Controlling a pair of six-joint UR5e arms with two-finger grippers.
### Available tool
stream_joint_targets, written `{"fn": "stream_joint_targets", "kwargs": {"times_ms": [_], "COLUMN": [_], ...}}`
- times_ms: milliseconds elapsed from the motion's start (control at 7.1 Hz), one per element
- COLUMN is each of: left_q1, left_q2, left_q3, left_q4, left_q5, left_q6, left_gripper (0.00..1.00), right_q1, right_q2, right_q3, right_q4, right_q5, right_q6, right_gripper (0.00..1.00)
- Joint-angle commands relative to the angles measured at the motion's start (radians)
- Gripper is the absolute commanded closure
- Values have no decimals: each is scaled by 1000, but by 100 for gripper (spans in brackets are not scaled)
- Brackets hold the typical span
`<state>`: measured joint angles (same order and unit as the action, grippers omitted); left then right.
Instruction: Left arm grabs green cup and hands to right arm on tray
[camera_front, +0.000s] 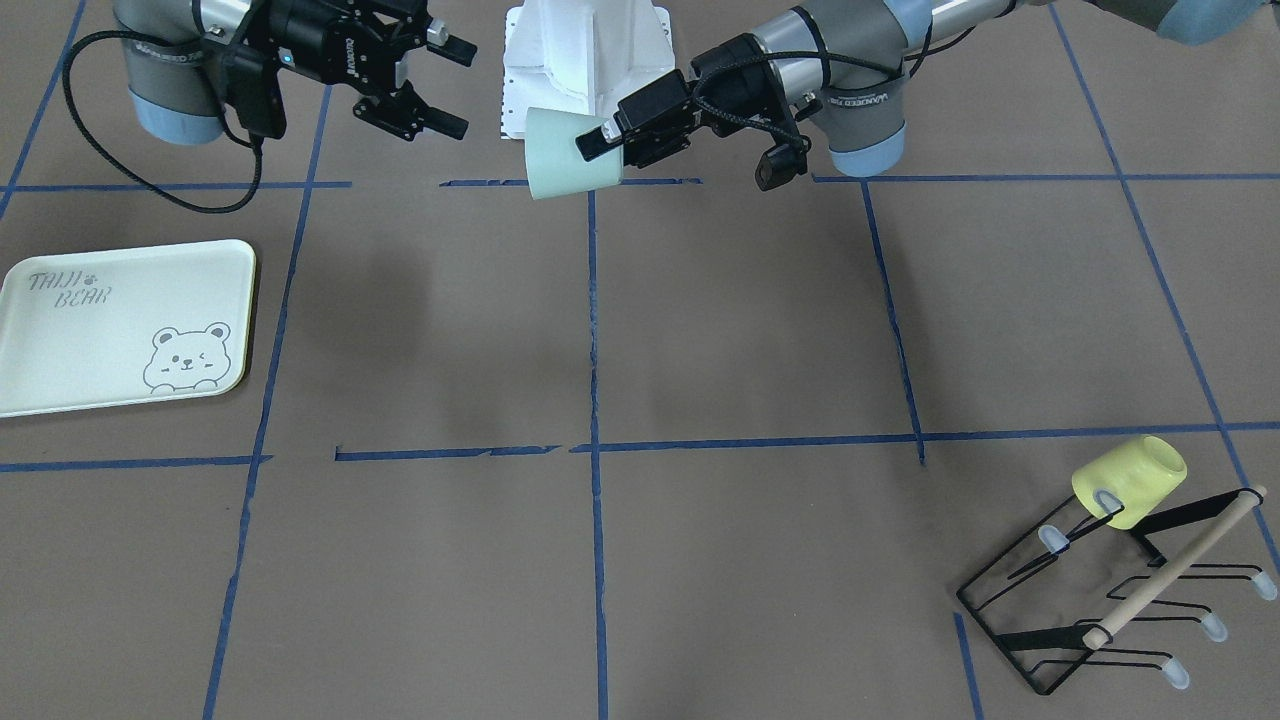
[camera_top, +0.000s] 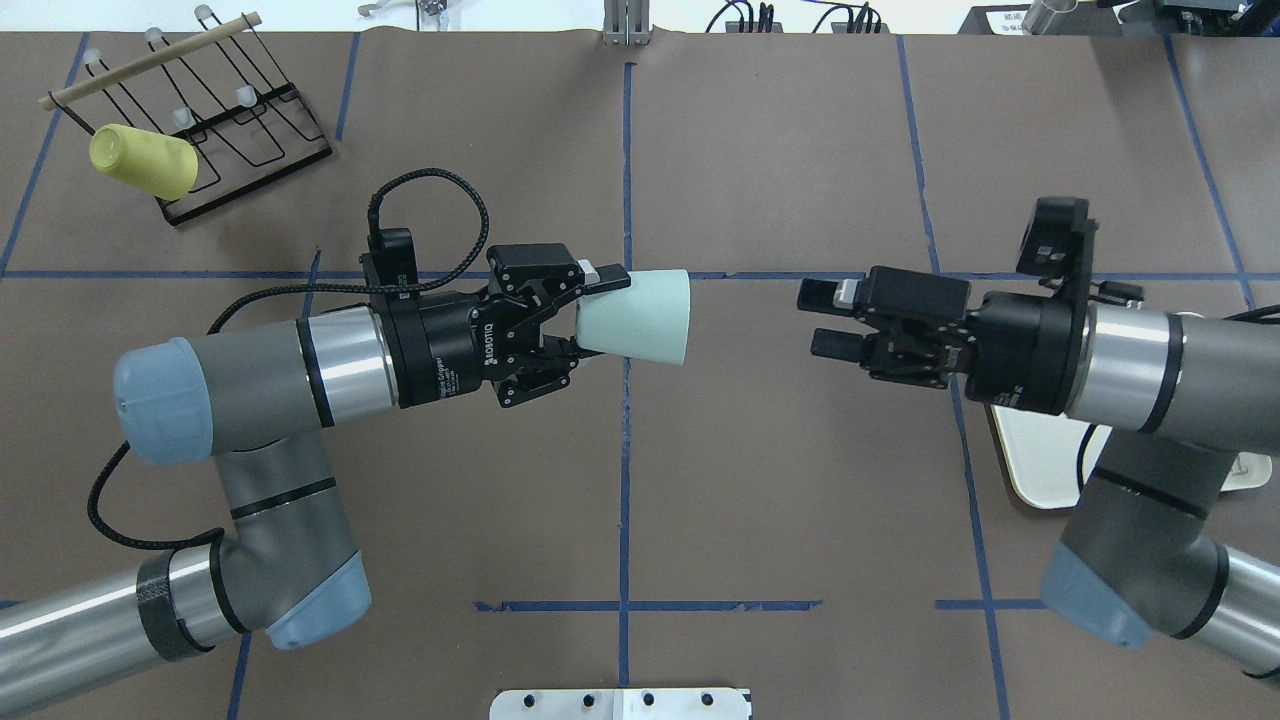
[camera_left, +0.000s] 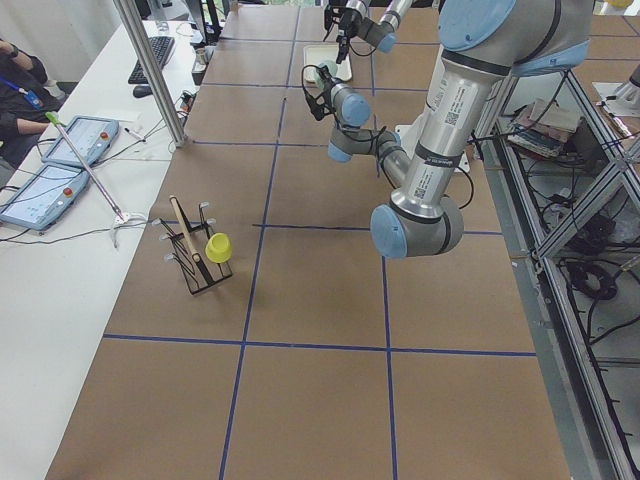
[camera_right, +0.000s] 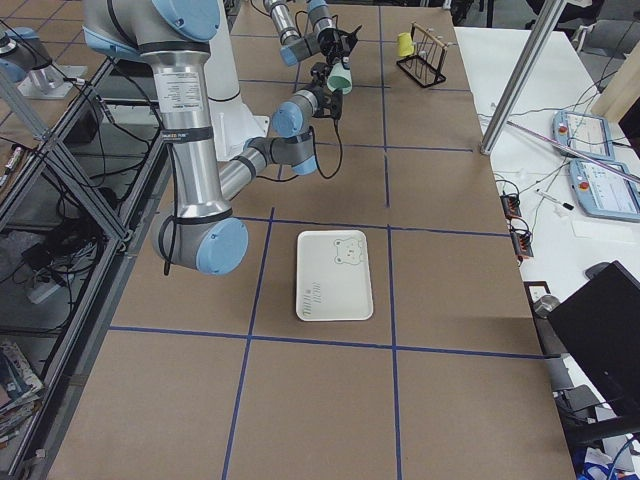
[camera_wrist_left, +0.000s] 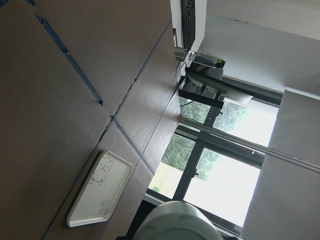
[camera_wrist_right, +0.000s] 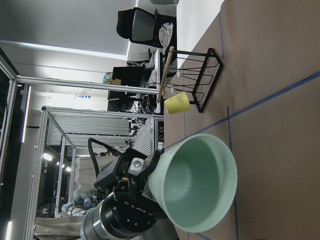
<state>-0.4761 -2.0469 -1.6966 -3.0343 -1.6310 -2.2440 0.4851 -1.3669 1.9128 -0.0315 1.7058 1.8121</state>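
My left gripper (camera_top: 595, 312) is shut on the narrow base end of the green cup (camera_top: 640, 318). It holds the cup on its side in the air over the table's middle line, mouth toward my right arm. In the front view the cup (camera_front: 560, 155) sits at the left gripper (camera_front: 592, 150). My right gripper (camera_top: 820, 320) is open and empty, facing the cup's mouth with a gap between them. It shows in the front view (camera_front: 460, 87). The right wrist view looks into the cup (camera_wrist_right: 200, 185). The tray (camera_front: 120, 320) lies flat on the table, partly hidden under my right arm (camera_top: 1040, 460).
A pale yellow cup (camera_top: 145, 162) hangs on a black wire rack (camera_top: 240, 130) with a wooden bar at the far left corner; both show in the front view, cup (camera_front: 1130, 480) and rack (camera_front: 1010, 620). Blue tape lines grid the brown table.
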Motion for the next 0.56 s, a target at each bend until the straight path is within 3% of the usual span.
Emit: {"fn": "stream_joint_targets", "kwargs": {"times_ms": [0, 423], "left_q1": [1, 11], "left_q2": [1, 1], "left_q3": [-3, -37], "left_q4": [-4, -4], "left_q5": [-4, -35], "left_q6": [1, -6], "left_gripper": [66, 66], "right_q1": [-33, -33], "right_q2": [41, 51], "right_q3": [-8, -8], "right_q4": [2, 2], "right_q5": [-9, -11], "right_q6": [0, 1], "right_gripper": [0, 0]}}
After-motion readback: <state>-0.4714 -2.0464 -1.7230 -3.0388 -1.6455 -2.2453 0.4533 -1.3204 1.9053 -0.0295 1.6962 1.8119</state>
